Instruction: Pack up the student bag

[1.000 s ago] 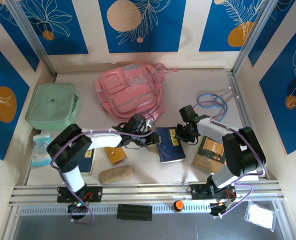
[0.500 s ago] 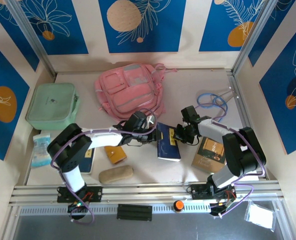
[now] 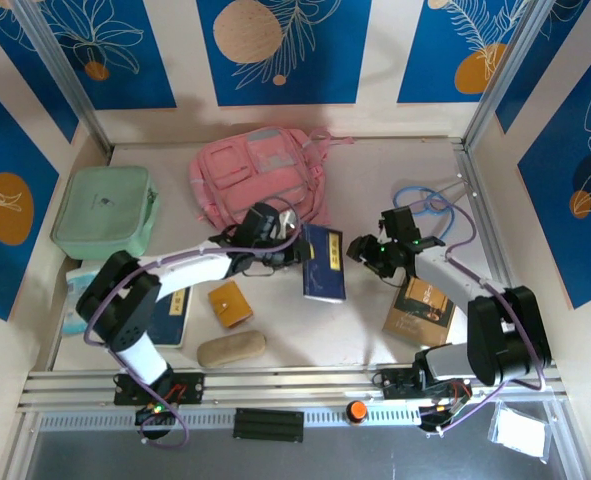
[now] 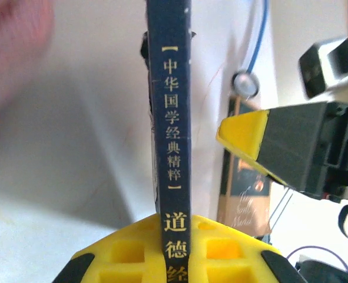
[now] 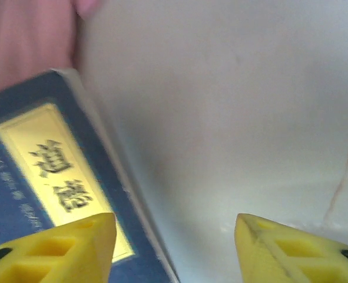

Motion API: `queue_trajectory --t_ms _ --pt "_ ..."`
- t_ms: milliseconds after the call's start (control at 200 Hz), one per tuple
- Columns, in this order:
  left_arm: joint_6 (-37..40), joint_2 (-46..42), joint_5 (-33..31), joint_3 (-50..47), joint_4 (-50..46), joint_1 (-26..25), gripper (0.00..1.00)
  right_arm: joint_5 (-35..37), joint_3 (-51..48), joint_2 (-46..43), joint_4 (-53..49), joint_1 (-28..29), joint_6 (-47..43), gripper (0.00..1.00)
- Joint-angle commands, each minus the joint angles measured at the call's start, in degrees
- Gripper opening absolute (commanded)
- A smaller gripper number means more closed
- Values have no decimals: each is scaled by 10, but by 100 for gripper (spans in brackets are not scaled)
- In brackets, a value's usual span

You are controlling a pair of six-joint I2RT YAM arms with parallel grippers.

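Note:
The student bag [image 3: 260, 180] is a pink backpack lying at the back centre of the table, and its pink fabric [image 5: 26, 41] fills a top-left corner. A dark blue book [image 3: 325, 265] with gold Chinese lettering hangs just in front of it, off the table. My left gripper [image 3: 297, 254] is shut on the book, whose spine [image 4: 175, 118] runs up between the yellow fingers [image 4: 232, 247]. My right gripper [image 3: 365, 250] stands open just right of the book. Nothing lies between its yellow fingertips [image 5: 62, 250], and the book's cover [image 5: 38, 171] is to their left.
A mint green zip case [image 3: 105, 212] sits at the far left. A brown book [image 3: 420, 305] lies under the right arm, with a blue cable [image 3: 425, 205] behind it. An orange-brown wallet [image 3: 230, 303], a tan pouch [image 3: 231, 349] and a tissue pack [image 3: 80, 300] lie front left.
My right gripper has opened, let go of the blue book and moved up. My left gripper has raised the book and carried it toward the pink bag.

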Motion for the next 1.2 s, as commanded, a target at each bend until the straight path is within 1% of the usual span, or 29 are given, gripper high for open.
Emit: queue_trajectory --t_ms 0,135,235,300,400,515,560,640,765,940,1025,1080,1195 --pt "42 -49 -16 49 -15 38 0 -53 9 -15 62 -15 16 63" --pt "29 -69 -43 74 -7 85 0 -112 24 -14 128 -23 47 71" --pt "1 -79 -33 73 59 114 0 -157 22 -6 200 -25 88 78" --pt "-6 -81 -34 80 87 125 0 -187 22 6 246 -26 118 81" --pt "-17 -78 -43 102 90 136 0 -225 23 24 314 -26 169 84" --pt "-69 -67 -57 101 131 148 0 -255 12 39 415 -21 237 88" --pt "-93 -58 -56 96 159 151 0 -255 10 46 446 -16 259 89" --pt "-124 -39 -44 90 212 153 0 -243 14 59 470 -9 303 92" --pt "-186 -11 -37 77 283 153 0 -229 9 84 559 4 368 93" --pt "-251 17 -38 66 345 152 0 -226 38 128 602 32 402 94" --pt "-281 26 -38 58 375 152 0 -222 47 152 640 46 422 92" --pt "-296 30 -40 52 388 152 0 -221 53 168 678 52 437 90" --pt "-314 35 -44 51 389 152 0 -216 72 200 730 55 463 85"
